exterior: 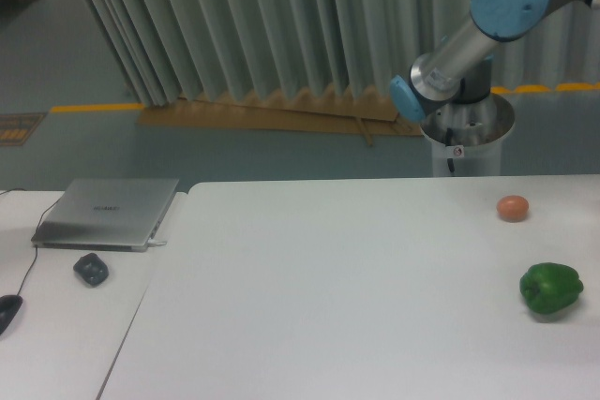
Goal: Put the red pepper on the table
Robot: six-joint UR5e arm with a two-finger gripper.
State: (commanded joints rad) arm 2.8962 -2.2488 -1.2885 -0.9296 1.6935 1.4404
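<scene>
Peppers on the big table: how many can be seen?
1: a green pepper near the table's right edge. No red pepper shows; it may be out of frame.

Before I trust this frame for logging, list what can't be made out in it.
- Gripper: out of the camera view; the arm runs off the right edge.
- Red pepper: nowhere in view; only the green pepper and a small orange-brown ball lie on the table.
- Dark object by the laptop: too blurred to identify.
</scene>
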